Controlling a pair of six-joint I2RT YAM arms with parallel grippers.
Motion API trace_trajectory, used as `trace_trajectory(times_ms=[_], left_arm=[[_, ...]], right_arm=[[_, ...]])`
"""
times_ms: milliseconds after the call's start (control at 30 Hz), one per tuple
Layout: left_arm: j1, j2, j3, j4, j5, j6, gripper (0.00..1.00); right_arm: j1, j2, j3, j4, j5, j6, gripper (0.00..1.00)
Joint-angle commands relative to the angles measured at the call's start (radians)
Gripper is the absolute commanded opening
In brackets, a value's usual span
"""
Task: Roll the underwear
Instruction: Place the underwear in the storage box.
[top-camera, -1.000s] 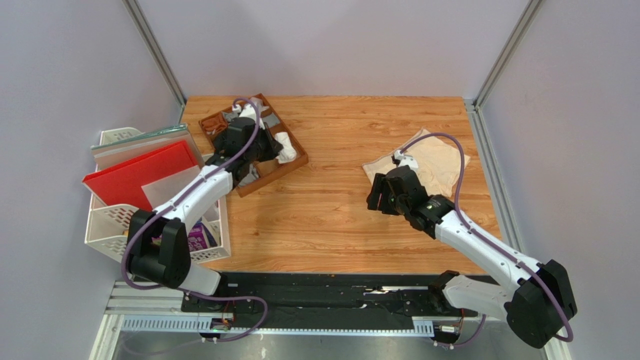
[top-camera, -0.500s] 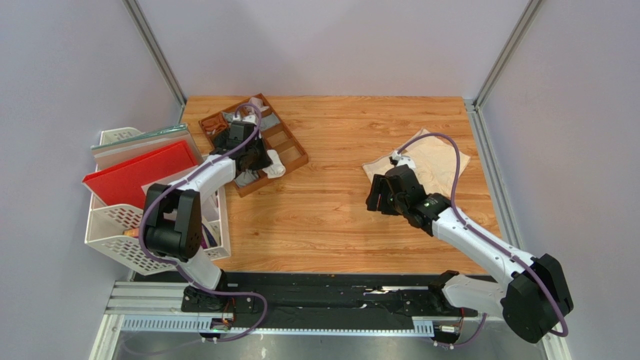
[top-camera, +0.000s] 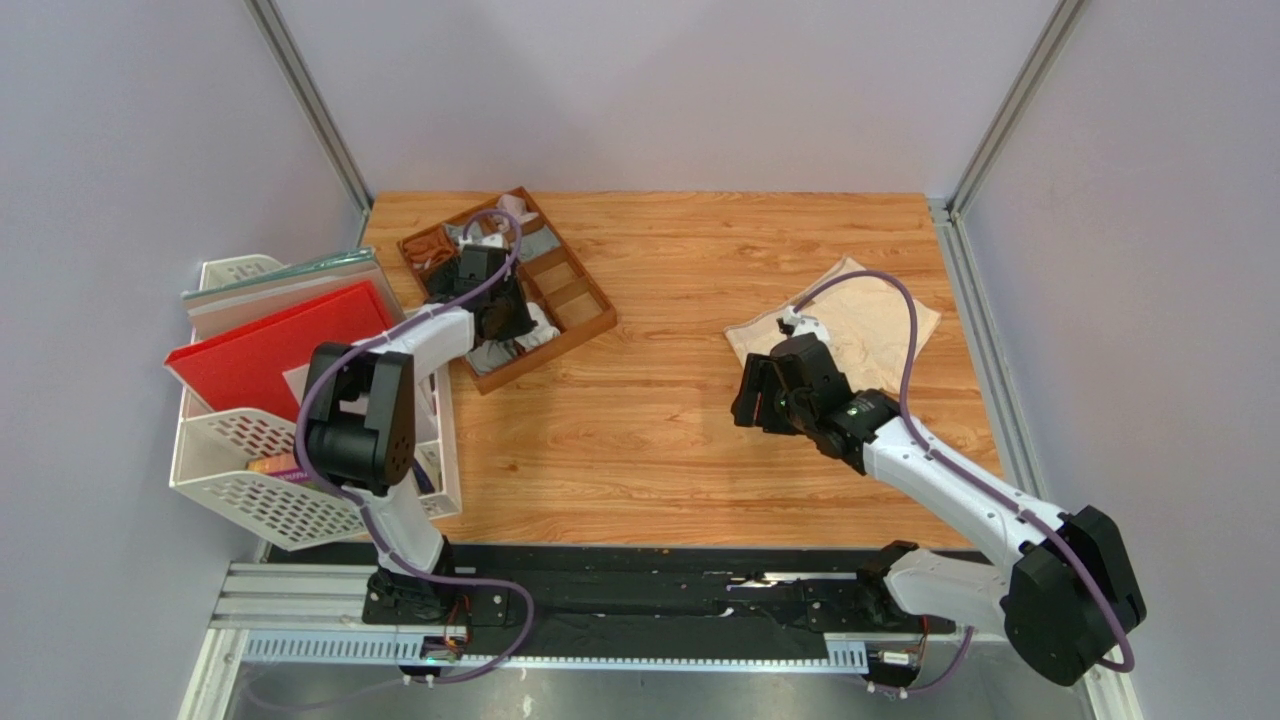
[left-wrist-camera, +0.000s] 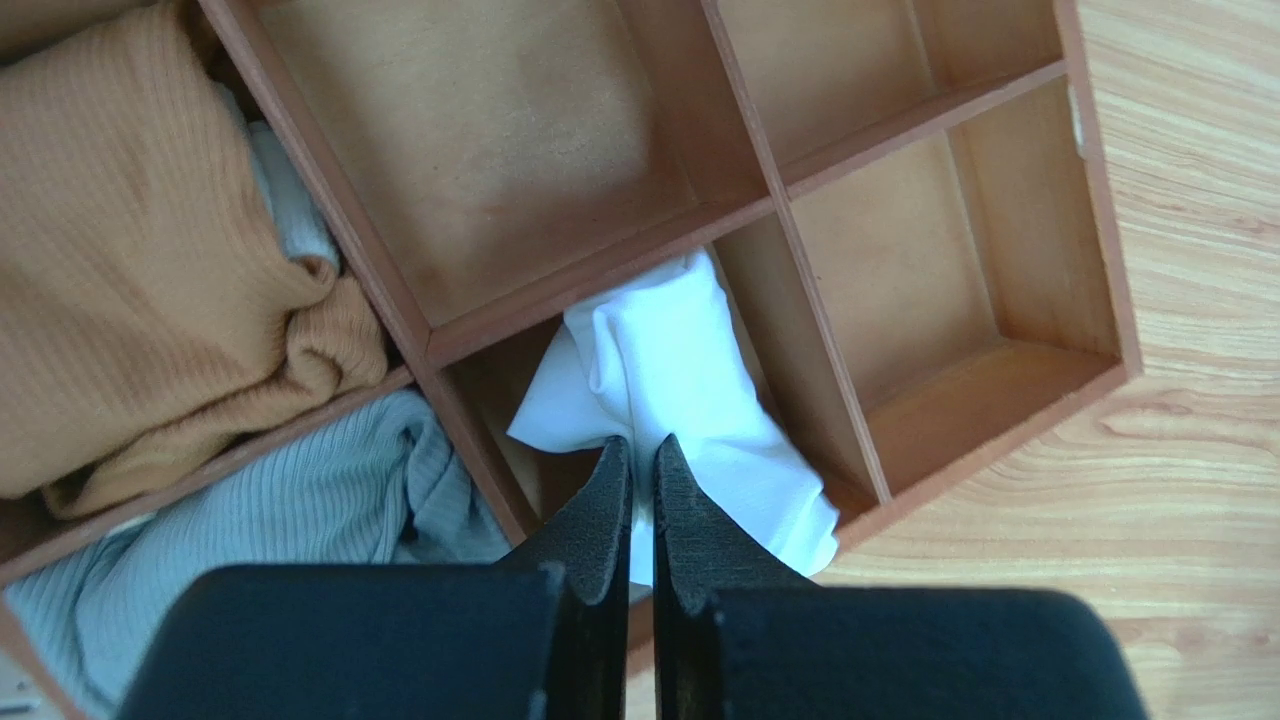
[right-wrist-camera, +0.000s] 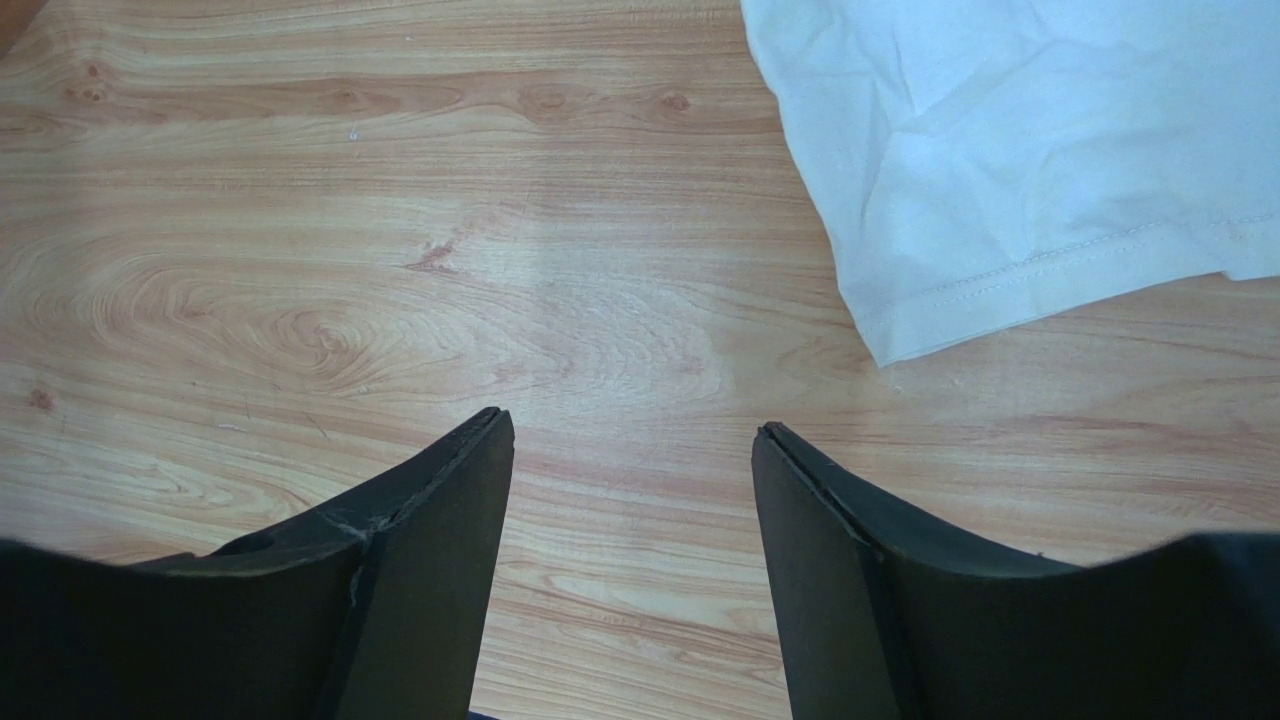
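Only overhead shows cream underwear outspread.

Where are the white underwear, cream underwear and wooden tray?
white underwear (left-wrist-camera: 684, 375), left wrist view, crumpled middle.
cream underwear (top-camera: 857, 323), top view, flat middle.
wooden tray (left-wrist-camera: 902, 285), left wrist view, bare compartment floor.

Table: you're looking at light wood with visible grain and knots.
Tray: your brown wooden tray sits at the far left of the table, turned askew, split by thin dividers into compartments.
Tan knit: folded ribbed cloth filling a compartment on the left of your left wrist view.
Grey-green knit: ribbed cloth in the compartment just beside the tan one.
Basket: white, perforated, off the table's left edge.
Red folder: you'll find it standing in the basket, beside grey boards.
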Motion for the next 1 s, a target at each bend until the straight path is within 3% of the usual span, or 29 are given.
trace_trajectory(times_ms=[0, 333, 367, 400, 433, 500, 567, 700, 733, 767, 867, 967], left_arm=[[0.012, 0.028, 0.029, 0.054, -0.012, -0.018, 0.00], [0.018, 0.071, 0.039, 0.042, 0.020, -0.049, 0.01], [0.018, 0.063, 0.041, 0.039, 0.033, -0.051, 0.06], [0.018, 0.056, 0.036, 0.042, 0.040, -0.052, 0.25], [0.018, 0.045, 0.035, 0.042, 0.041, -0.054, 0.36], [0.018, 0.008, 0.036, 0.028, 0.038, -0.052, 0.51], [0.018, -0.026, 0.038, 0.016, 0.034, -0.049, 0.59], [0.018, -0.082, 0.039, -0.020, 0.035, -0.034, 0.62], [0.018, -0.108, 0.038, -0.023, 0.038, -0.031, 0.75], [0.018, -0.119, 0.038, -0.030, 0.040, -0.028, 0.76], [0.018, -0.174, 0.041, -0.057, 0.043, -0.014, 0.99], [0.011, -0.240, 0.036, -0.083, 0.041, 0.001, 0.99]], right_arm=[[-0.006, -0.019, -0.005, 0.040, -0.005, -0.008, 0.64], [-0.009, -0.025, -0.005, 0.049, -0.019, -0.010, 0.64], [-0.009, -0.027, -0.005, 0.048, -0.019, -0.011, 0.64], [-0.010, -0.034, -0.004, 0.043, -0.019, -0.013, 0.64], [-0.010, -0.039, -0.001, 0.040, -0.019, -0.013, 0.64], [-0.009, -0.048, 0.001, 0.031, -0.017, -0.017, 0.64], [-0.012, -0.054, 0.004, 0.026, -0.019, -0.017, 0.64], [-0.013, -0.070, 0.004, 0.016, -0.013, -0.019, 0.64], [-0.013, -0.077, 0.005, 0.014, -0.013, -0.021, 0.64], [-0.015, -0.082, 0.007, 0.011, -0.013, -0.021, 0.64], [-0.018, -0.094, 0.013, 0.000, -0.010, -0.024, 0.64], [-0.024, -0.094, 0.022, -0.012, 0.002, -0.039, 0.64]])
